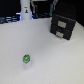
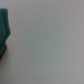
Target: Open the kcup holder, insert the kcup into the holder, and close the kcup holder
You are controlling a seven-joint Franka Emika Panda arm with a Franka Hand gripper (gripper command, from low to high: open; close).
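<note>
The kcup [image 1: 26, 59], a tiny white pod with a green top, stands upright on the white table toward the front of the exterior view. The kcup holder [image 1: 63, 25], a black boxy unit with two stacked drawer fronts and pale handle slots, sits at the back on the exterior view's right with both drawers shut. My gripper's fingers show in both views. The wrist view is mostly blurred white table surface [image 2: 50, 45], with a blurred teal-green shape [image 2: 4, 27] at one edge that is one of the fingers.
A tall white bottle-shaped object with a blue glow [image 1: 25, 11] stands at the back on the exterior view's left. Dark items [image 1: 7, 20] line the table's far edge. White tabletop [image 1: 50, 55] lies between the kcup and the holder.
</note>
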